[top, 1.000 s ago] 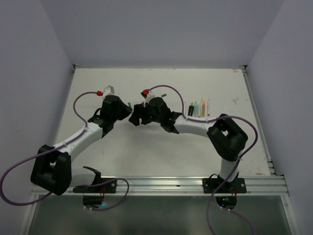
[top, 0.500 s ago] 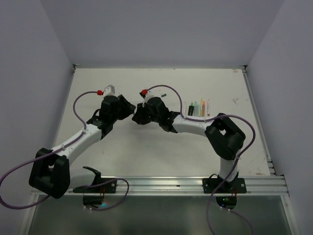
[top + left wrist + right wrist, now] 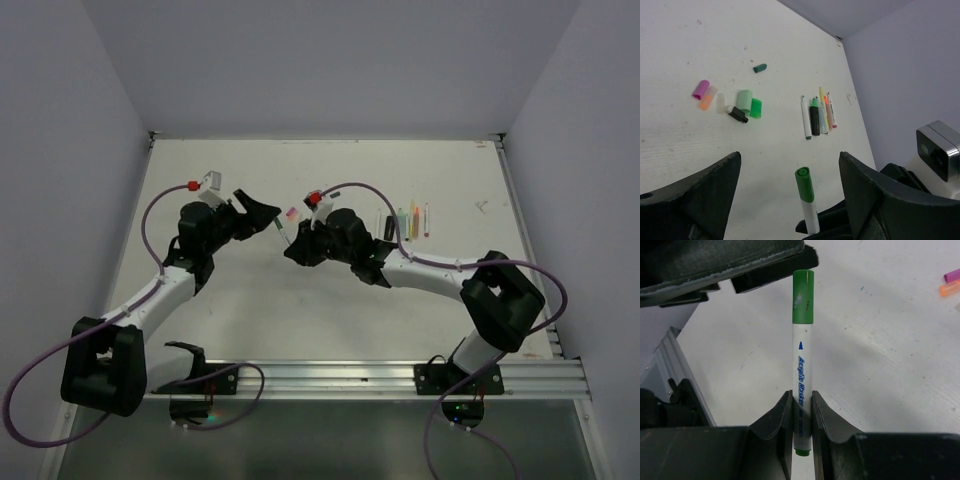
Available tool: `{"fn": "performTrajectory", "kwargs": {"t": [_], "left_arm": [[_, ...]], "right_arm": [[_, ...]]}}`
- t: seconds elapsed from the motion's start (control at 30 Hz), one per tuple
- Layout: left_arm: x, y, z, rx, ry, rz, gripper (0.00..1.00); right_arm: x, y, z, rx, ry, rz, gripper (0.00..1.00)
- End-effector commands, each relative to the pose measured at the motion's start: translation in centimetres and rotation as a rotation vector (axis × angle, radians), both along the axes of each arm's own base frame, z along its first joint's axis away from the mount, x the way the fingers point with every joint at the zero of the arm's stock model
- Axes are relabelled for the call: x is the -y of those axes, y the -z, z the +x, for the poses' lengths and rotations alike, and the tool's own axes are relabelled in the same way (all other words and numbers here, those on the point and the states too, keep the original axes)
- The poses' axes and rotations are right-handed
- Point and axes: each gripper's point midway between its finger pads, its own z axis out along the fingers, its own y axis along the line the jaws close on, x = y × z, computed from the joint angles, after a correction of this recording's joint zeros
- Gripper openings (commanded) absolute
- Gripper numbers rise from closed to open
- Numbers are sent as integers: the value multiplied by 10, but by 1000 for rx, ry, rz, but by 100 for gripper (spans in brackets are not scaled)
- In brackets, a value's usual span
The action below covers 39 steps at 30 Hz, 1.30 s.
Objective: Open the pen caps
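Note:
A white marker [image 3: 802, 365] with a green pen cap [image 3: 803, 296] on its end stands gripped between my right gripper's [image 3: 802, 397] jaws, held by its lower body. In the left wrist view the same green cap [image 3: 804, 185] points up between the wide-open fingers of my left gripper [image 3: 790, 157], touching neither. From above, my left gripper [image 3: 262, 215] and right gripper [image 3: 295, 248] face each other over mid-table with the marker [image 3: 281, 232] between them. Several loose caps lie on the table: pink [image 3: 701, 89], orange [image 3: 705, 102], pale green [image 3: 744, 99], bright green [image 3: 756, 107], black [image 3: 738, 114], dark green [image 3: 760, 67].
A row of several pens [image 3: 816, 116] lies side by side to the right of the loose caps, also seen from above as the row of pens [image 3: 405, 222] at the back right. The table [image 3: 250, 300] is white with walls on three sides.
The left gripper has opened and risen a little, still beside the marker. The right gripper has shut on the marker and shifted right and nearer.

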Motion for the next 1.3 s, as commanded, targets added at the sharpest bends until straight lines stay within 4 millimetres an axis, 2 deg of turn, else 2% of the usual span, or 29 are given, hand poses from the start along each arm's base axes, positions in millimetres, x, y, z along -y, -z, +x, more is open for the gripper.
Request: {"fn": "performTrajectory", "kwargs": {"t": [0.0, 0.13, 0.33, 0.6, 0.73, 1.1, 1.2, 1.23, 1.27], "left_arm": [[21, -48, -19, 217, 231, -160, 81], [30, -62, -33, 286, 326, -214, 79], [38, -75, -48, 340, 417, -273, 75], [40, -87, -60, 389, 462, -306, 64], [40, -90, -63, 400, 474, -313, 49], [41, -92, -65, 408, 488, -314, 27], [41, -93, -66, 418, 492, -310, 16], [41, -94, -66, 420, 494, -310, 8], [41, -94, -67, 428, 495, -309, 4]], "right_arm": [[-8, -47, -16, 70, -95, 150, 0], [-9, -67, -27, 105, -150, 204, 0], [-13, -84, -39, 145, -220, 269, 0], [-15, -85, -45, 153, -268, 287, 0], [-15, -86, -45, 143, -278, 308, 0], [-7, -83, -40, 132, -275, 313, 0], [-7, -82, -39, 119, -284, 324, 0], [-6, -83, -39, 114, -284, 331, 0], [-6, -81, -41, 105, -294, 332, 0]]}}
